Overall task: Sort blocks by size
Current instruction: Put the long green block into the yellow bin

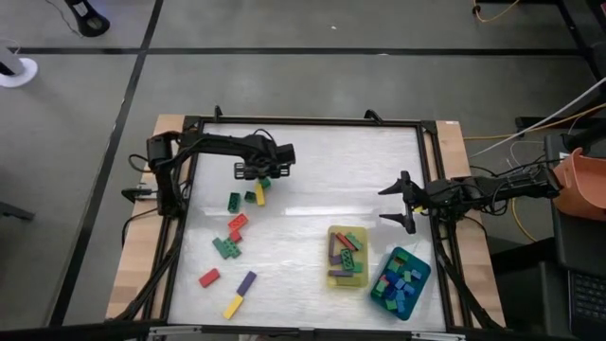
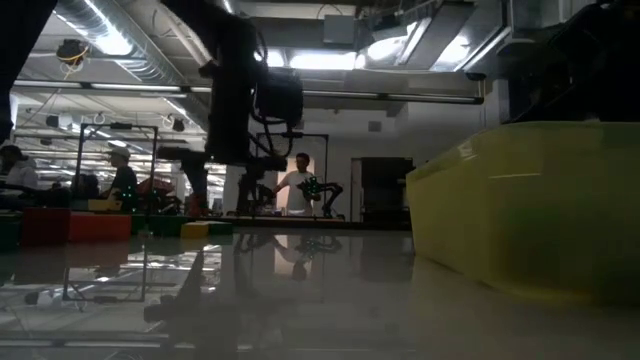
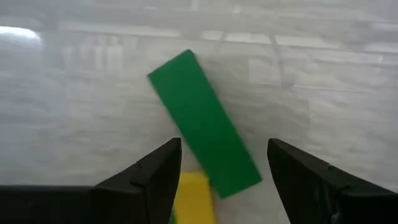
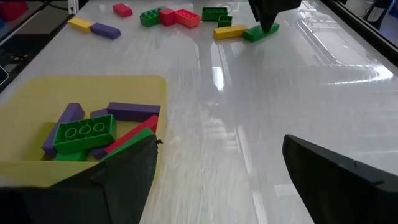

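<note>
From six o'clock I see the yellow tray (image 1: 332, 230) and teal tray (image 1: 419, 263) holding blocks. My right gripper (image 1: 404, 203) waits at three, jaws wide, empty. Loose blocks (image 1: 232, 246) lie at eight. At eleven, my left gripper (image 3: 224, 171) hangs spread over a green block (image 3: 202, 122), gripping nothing.

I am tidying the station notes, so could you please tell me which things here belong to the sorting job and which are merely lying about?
Part of the job:
- loose blocks on the table's left half
- green block under the open left end effector
- yellow tray of longer blocks
- teal tray of small blocks
- open right end effector, waiting

Lying about:
- orange container off the table's right
- yellow cable
</note>
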